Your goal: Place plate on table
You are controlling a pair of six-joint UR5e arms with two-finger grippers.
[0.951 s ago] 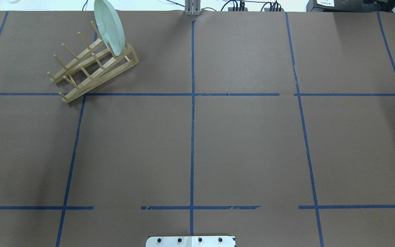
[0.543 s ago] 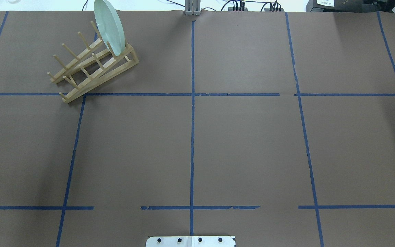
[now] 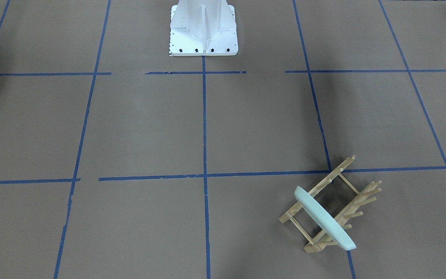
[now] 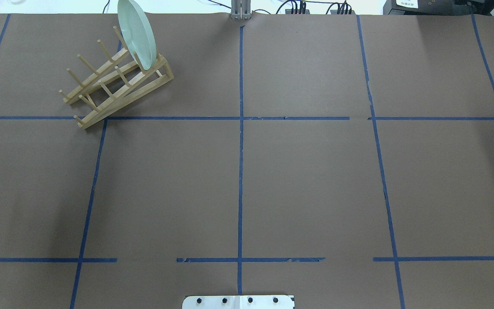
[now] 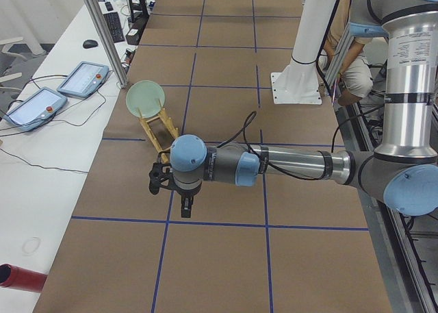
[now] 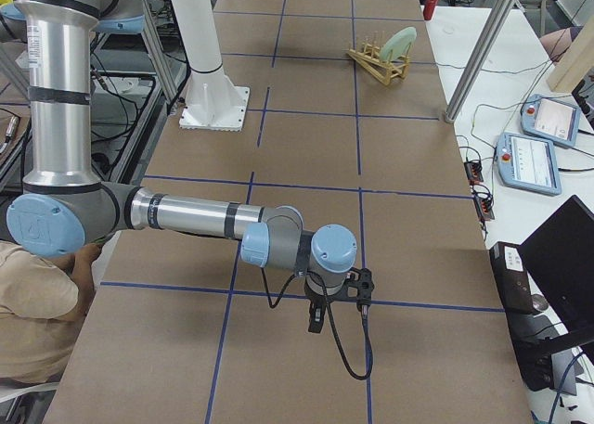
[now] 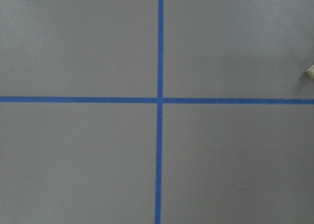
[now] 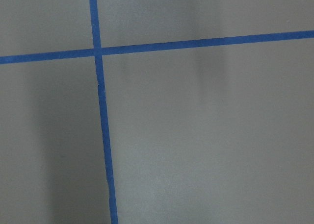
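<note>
The plate [image 4: 137, 36] stands on edge in the wooden rack [image 4: 118, 86] on the table [image 4: 307, 171]. My left gripper [image 5: 186, 207] and right gripper [image 6: 316, 320] hang above the table. Whether they are open or closed, I cannot tell.

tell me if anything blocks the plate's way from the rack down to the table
Only the wooden rack itself: the plate stands on edge between its pegs, so it likely must be lifted clear first. Nothing else shows on the table around it.
</note>
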